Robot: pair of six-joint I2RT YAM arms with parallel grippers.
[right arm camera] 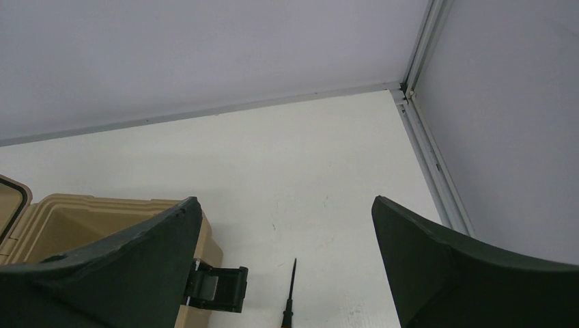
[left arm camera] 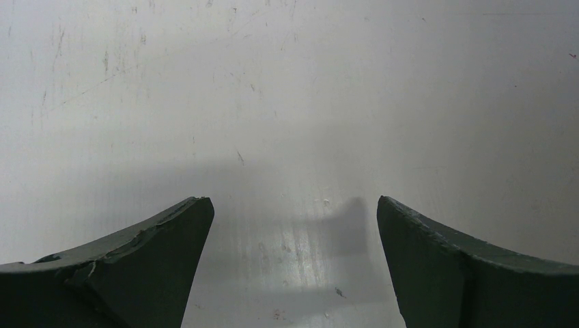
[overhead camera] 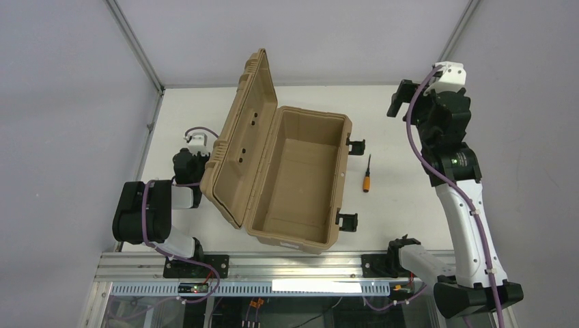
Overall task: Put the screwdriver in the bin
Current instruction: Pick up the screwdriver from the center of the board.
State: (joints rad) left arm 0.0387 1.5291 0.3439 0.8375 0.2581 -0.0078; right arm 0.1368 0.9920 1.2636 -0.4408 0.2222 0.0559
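Observation:
The screwdriver (overhead camera: pixel 367 175), with an orange handle and a thin black shaft, lies on the white table just right of the bin (overhead camera: pixel 295 179). The bin is a tan case standing open, with its ribbed lid (overhead camera: pixel 240 140) raised on the left. My right gripper (overhead camera: pixel 401 100) is open and empty, held high beyond and to the right of the screwdriver. The right wrist view shows the shaft (right arm camera: pixel 291 287) low between my open fingers (right arm camera: pixel 283 199) and a corner of the bin (right arm camera: pixel 95 208). My left gripper (overhead camera: pixel 189 158) is left of the lid. It is open (left arm camera: pixel 293 201) over bare table.
Two black latches (overhead camera: pixel 355 145) (overhead camera: pixel 347 221) stick out of the bin's right side towards the screwdriver. One also shows in the right wrist view (right arm camera: pixel 217 288). Enclosure walls and a metal corner post (right arm camera: pixel 427 130) border the table at back and right.

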